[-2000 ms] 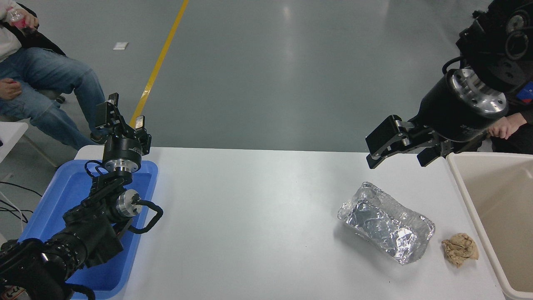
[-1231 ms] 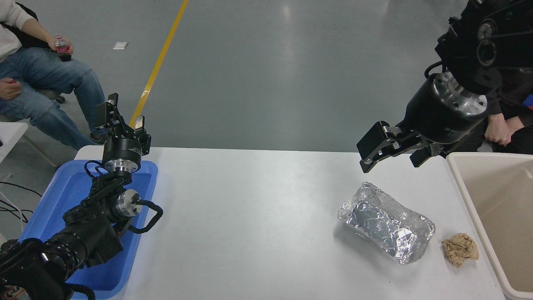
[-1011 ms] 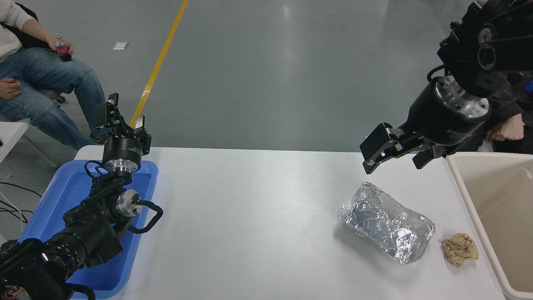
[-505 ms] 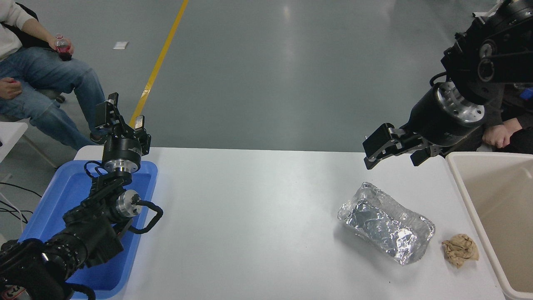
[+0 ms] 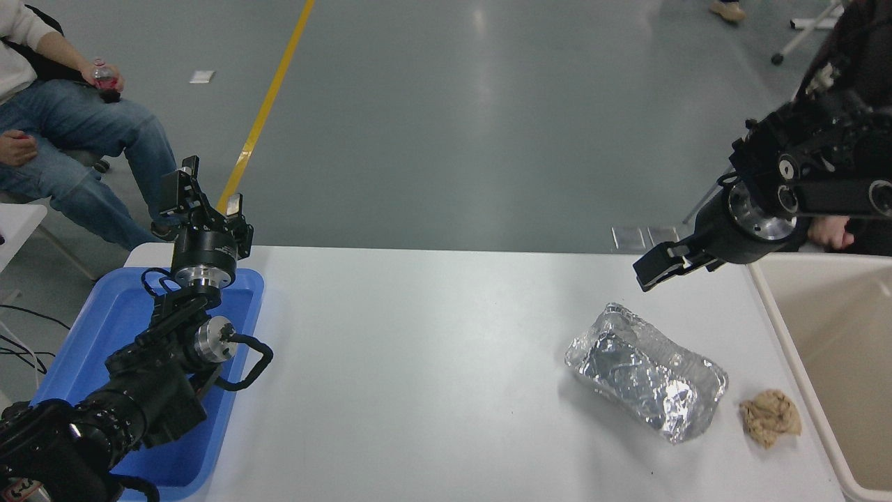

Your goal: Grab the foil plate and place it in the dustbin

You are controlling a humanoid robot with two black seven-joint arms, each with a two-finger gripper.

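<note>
Foil plate (image 5: 647, 372) flat on table (image 5: 432, 362), right half, lying diagonally, open side up, untouched. Paper ball (image 5: 769, 417) just beside its near-right end, not touching. Bin (image 5: 766, 307) at right table edge, near the plate, rim higher than tabletop. Right gripper (image 5: 670, 263) above far table edge, beyond the plate, well clear of it, pointing left and down; seen side-on, only one dark finger block visible, but jaws open. Nothing held. Left gripper (image 5: 202, 199) parked over blue tray (image 5: 83, 362) at lower left, jaws apart, empty. Seated person (image 5: 63, 118) far left, another hand (image 5: 829, 231) behind bin.

Probably very light, thin, crushes easily, slick crinkled surface; likely slides if pushed. Best hold looks like pinching the raised rim at the far end, one finger inside, one outside, gentle squeeze. Pick not started yet; short carry right over rim.
</note>
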